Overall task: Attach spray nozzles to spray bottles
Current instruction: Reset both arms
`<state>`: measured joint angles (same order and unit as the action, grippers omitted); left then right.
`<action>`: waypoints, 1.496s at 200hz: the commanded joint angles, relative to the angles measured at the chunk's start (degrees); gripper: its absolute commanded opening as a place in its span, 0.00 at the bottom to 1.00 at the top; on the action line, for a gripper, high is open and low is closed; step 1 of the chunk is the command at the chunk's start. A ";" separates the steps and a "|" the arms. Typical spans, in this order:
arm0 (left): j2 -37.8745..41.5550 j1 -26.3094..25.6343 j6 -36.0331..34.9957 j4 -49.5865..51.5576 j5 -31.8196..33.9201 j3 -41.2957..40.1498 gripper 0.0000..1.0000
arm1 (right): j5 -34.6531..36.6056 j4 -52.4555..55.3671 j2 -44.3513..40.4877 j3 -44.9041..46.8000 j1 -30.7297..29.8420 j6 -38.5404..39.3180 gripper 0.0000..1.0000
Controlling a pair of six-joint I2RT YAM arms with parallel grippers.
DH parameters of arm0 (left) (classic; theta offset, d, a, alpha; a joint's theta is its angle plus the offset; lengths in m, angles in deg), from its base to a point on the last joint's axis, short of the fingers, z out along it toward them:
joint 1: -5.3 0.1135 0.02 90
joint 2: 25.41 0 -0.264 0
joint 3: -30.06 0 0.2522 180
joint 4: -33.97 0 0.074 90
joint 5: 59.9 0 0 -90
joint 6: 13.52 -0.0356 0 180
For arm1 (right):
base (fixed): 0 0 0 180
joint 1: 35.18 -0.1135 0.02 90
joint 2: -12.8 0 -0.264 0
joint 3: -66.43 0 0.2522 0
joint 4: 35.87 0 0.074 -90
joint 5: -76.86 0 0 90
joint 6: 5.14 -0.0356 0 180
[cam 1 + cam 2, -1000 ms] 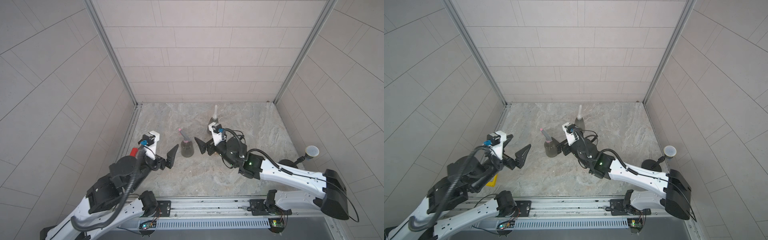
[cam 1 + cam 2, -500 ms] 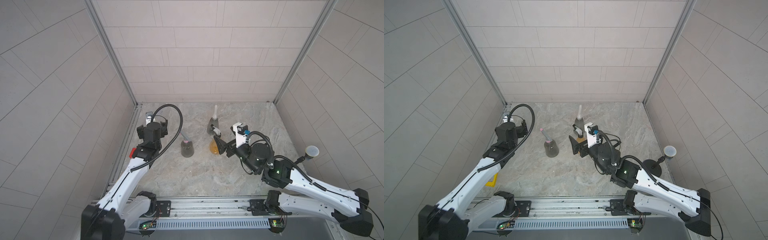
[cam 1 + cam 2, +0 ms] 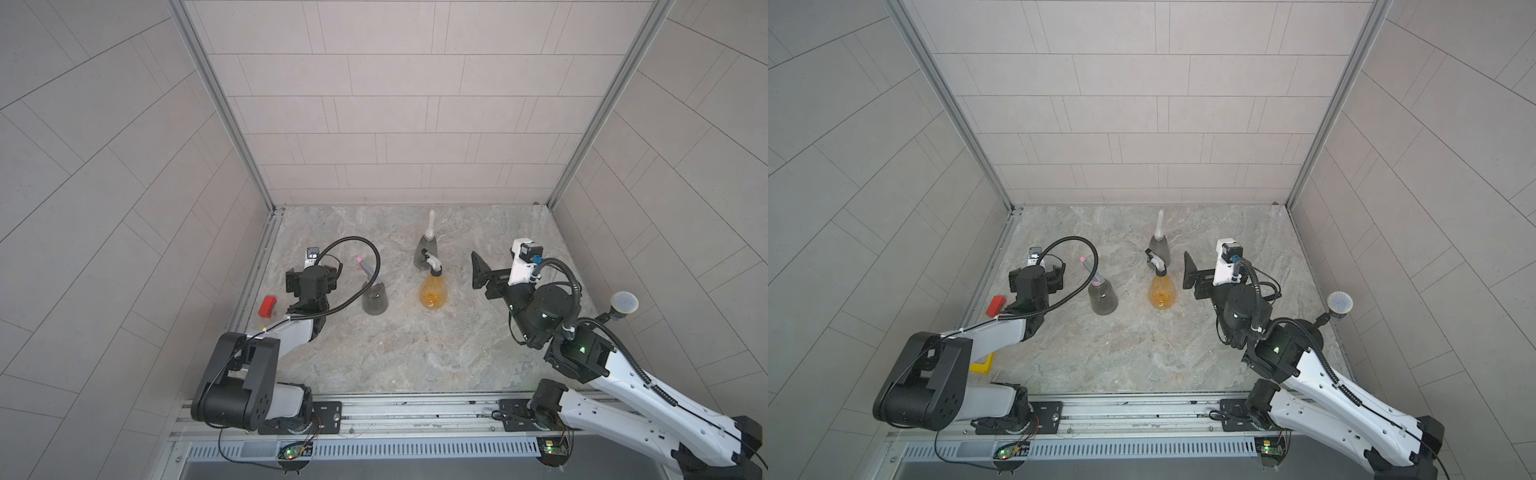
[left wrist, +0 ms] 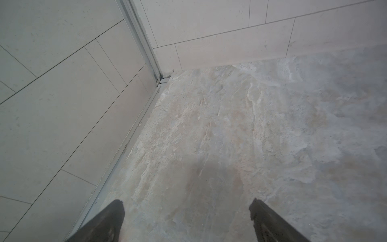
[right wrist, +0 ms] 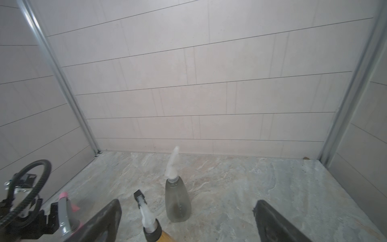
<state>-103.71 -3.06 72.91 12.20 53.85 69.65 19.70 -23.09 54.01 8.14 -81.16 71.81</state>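
Three spray bottles (image 3: pixel 432 293), nozzles (image 3: pixel 430 262) on, between left and right jaws, both wide and empty

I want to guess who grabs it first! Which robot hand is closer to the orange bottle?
Right. The right hand is open just beside the orange bottle, not touching it. The left hand is farther off, on the far side of the pink-topped grey bottle.
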 commanded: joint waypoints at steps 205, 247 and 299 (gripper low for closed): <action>-13.27 3.12 6.47 -19.12 1.92 -3.68 1.00 | -4.82 -47.91 34.92 26.58 37.79 11.69 1.00; -13.44 2.94 6.47 -18.92 2.27 -3.41 1.00 | -10.05 -63.52 50.24 27.27 38.55 13.48 1.00; -13.66 -0.36 3.47 -24.41 6.33 -5.54 1.00 | -12.97 -53.45 48.56 23.70 40.90 10.75 1.00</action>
<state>-116.72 -2.01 77.81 -7.77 57.43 65.39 8.56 -75.91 103.45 32.44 -40.75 83.35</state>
